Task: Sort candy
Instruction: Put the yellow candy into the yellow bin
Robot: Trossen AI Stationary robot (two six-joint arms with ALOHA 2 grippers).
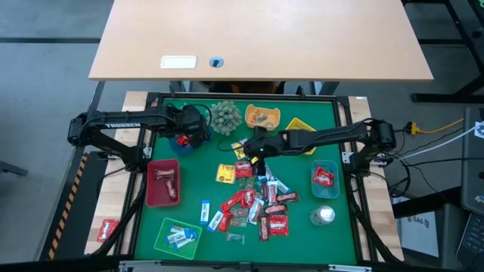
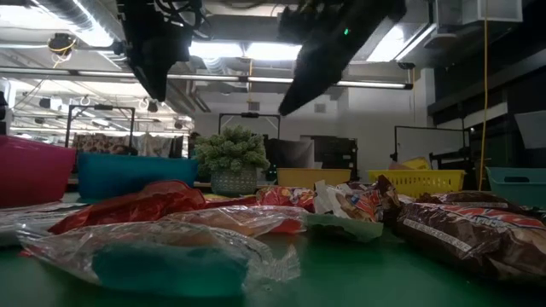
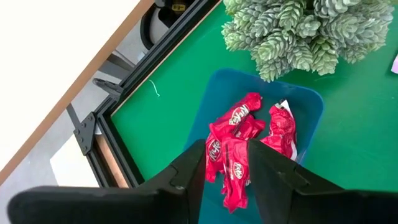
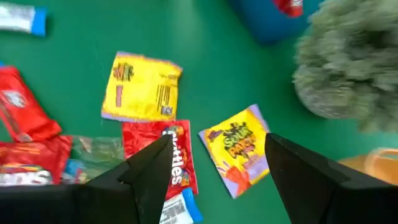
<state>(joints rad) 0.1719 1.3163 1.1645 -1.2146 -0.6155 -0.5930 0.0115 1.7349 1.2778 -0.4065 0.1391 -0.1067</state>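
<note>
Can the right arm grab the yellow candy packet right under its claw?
Probably yes. The right gripper hangs open over the yellow packet, which lies flat on the green mat with nothing on top, only a red packet beside it.

You were working in a lab or workshop: beyond the green table (image 1: 170, 193) ran bare ceiling ducts (image 2: 77, 17), strip lights (image 2: 256, 51) and metal racks (image 2: 247, 128).
</note>
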